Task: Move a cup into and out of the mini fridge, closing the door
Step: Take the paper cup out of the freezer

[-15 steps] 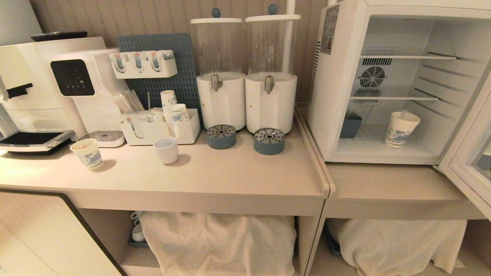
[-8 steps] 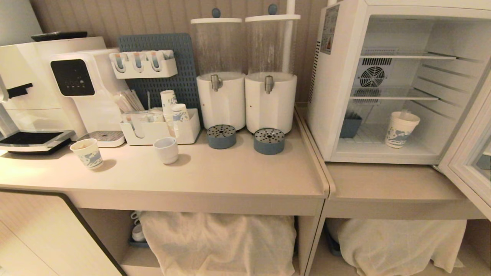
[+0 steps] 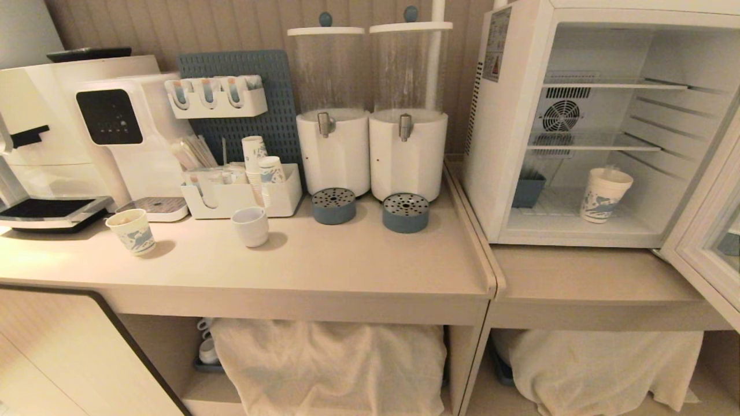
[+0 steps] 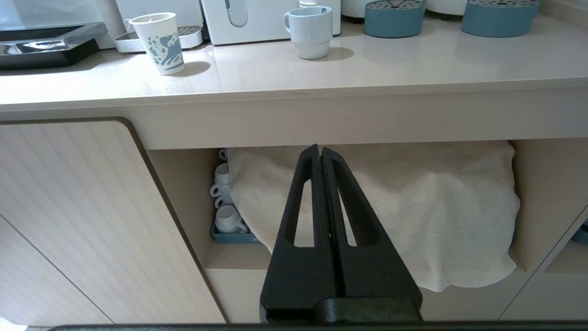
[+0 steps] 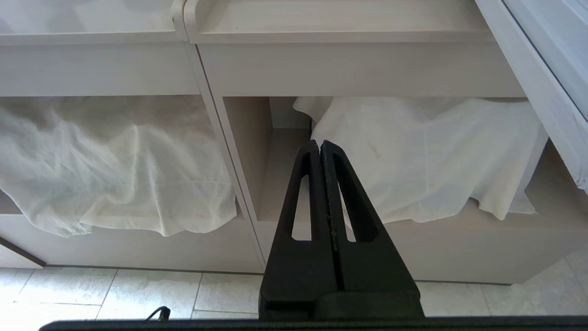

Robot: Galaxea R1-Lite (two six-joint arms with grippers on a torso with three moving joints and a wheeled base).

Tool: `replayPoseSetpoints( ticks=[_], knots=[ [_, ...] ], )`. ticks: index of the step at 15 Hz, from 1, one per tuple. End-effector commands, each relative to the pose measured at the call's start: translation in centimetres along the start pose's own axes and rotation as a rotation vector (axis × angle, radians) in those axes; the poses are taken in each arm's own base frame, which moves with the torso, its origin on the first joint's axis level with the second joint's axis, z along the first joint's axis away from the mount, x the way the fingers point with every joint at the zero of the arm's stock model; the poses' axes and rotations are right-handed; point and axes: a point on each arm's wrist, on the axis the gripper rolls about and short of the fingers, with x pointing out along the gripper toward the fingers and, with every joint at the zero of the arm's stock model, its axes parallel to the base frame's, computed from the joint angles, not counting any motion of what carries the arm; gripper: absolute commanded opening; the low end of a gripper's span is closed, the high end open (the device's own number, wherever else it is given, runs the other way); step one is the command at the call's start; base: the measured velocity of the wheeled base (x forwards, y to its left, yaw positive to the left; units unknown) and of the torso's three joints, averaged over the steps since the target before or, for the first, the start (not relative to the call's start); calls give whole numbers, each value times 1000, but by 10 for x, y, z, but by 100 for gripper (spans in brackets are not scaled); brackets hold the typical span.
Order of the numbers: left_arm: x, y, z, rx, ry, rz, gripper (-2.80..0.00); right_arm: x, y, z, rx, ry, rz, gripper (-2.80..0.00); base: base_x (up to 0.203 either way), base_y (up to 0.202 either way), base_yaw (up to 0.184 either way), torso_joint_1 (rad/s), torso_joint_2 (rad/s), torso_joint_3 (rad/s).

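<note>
The left gripper (image 4: 320,154) is clenched on nothing, below the counter (image 3: 347,260) front. The right gripper (image 5: 319,148) is likewise clenched and empty, low before the shelving under the mini fridge (image 3: 520,133). The cup (image 3: 604,195) stands on the mini fridge's floor. The door (image 3: 708,242), swung open, is cut off at the frame's edge.

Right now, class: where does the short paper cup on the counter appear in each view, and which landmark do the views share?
Head view: short cup at the counter's left, mug to its right.
Left wrist view: short cup on the counter, apart from the mug.
Right wrist view: not in it.
Shared landmark: the white cloth under the counter.
</note>
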Motion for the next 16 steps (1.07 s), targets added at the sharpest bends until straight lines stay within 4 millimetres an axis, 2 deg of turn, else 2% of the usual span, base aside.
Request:
replayPoseSetpoints(
  ticks=[1,7,9,13,15,16],
  knots=[
    [1,0,-5,0,18,0,-280,0,0,0,-1,2,0,-280,0,0,0,0,0,0],
    [1,0,-5,0,16,0,-280,0,0,0,7,-2,-10,-280,0,0,0,0,0,0],
    [1,0,-5,0,15,0,-280,-1,-1,7,9,-57,-20,-280,0,0,0,0,0,0],
    [1,0,-5,5,14,-9,-280,-45,-1,76,9,-282,-4,-280,0,0,0,0,0,0],
    [1,0,-5,5,15,-9,-280,-48,-1,117,10,-257,6,-280,0,0,0,0,0,0],
    [1,0,-5,5,15,-9,-280,-40,-1,140,12,-221,9,-280,0,0,0,0,0,0]
  ],
)
